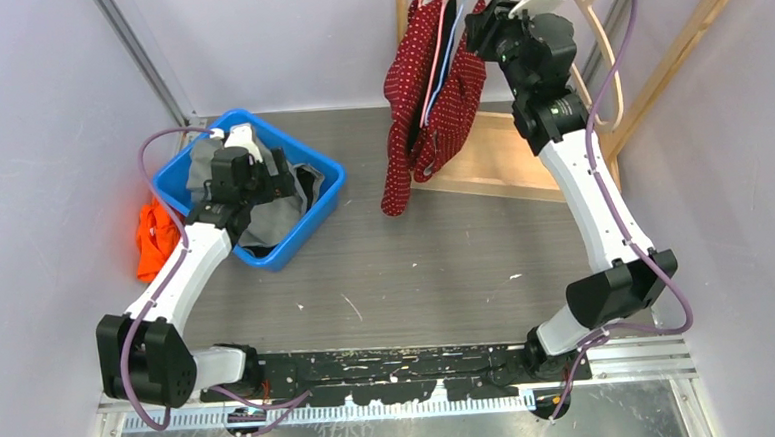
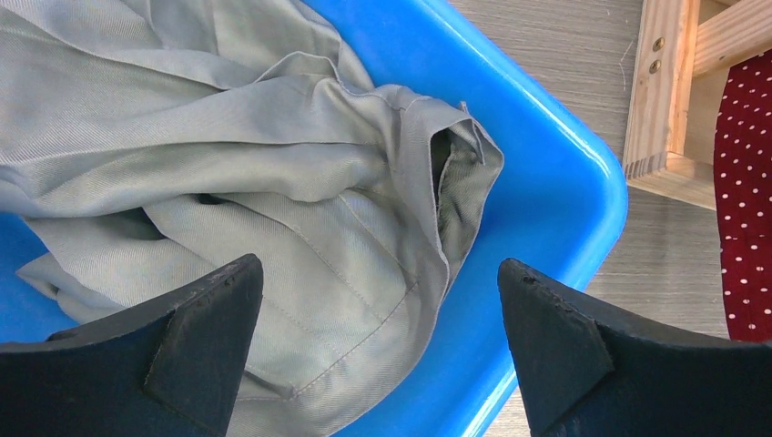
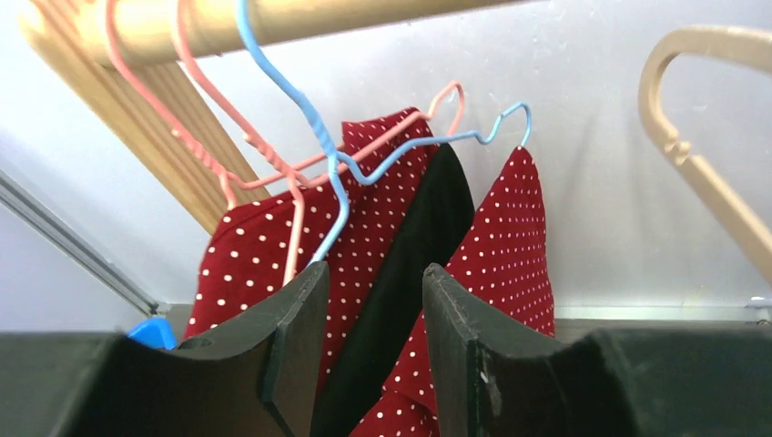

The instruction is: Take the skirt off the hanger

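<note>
The red skirt with white dots (image 1: 438, 106) hangs from the wooden rail (image 3: 273, 23) on a pink hanger (image 3: 273, 164) and a blue hanger (image 3: 337, 173). In the right wrist view the skirt (image 3: 510, 246) shows a black band (image 3: 428, 218) down its middle. My right gripper (image 1: 478, 23) is raised beside the skirt's top. Its jaws (image 3: 375, 269) stand narrowly open, with the black band just beyond the gap and nothing pinched. My left gripper (image 1: 266, 175) is open and empty (image 2: 378, 273) over a grey garment (image 2: 273, 182) in the blue bin (image 2: 564, 182).
The blue bin (image 1: 327, 197) sits at the back left, with an orange cloth (image 1: 152, 236) outside it on the left. The wooden rack's base (image 1: 500, 157) lies under the skirt. A beige hanger (image 3: 701, 173) hangs right of the skirt.
</note>
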`<state>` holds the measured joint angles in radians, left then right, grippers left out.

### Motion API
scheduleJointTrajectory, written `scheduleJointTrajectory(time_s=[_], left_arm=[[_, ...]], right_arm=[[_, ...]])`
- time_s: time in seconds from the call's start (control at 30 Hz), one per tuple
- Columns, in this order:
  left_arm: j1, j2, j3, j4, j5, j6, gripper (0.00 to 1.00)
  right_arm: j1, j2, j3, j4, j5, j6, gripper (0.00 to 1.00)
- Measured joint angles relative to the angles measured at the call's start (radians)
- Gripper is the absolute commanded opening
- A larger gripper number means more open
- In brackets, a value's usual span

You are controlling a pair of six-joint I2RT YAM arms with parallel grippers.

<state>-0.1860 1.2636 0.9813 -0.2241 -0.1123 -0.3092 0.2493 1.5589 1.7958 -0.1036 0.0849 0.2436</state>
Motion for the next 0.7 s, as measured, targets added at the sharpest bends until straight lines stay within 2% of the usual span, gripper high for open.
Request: scheduleJointTrajectory(time_s=[0.27,0.7], left_arm=[[0.0,0.004,0.0,0.0,0.0,0.002,0.99],[0.0,0.004,0.0,0.0,0.0,0.007,0.99]], right_arm=[[0.037,-0.021,0.002,0.019,0.05,-0.04,0.53],[0.053,0.11,0.116,0.047,0.119,-0.08,0.54]])
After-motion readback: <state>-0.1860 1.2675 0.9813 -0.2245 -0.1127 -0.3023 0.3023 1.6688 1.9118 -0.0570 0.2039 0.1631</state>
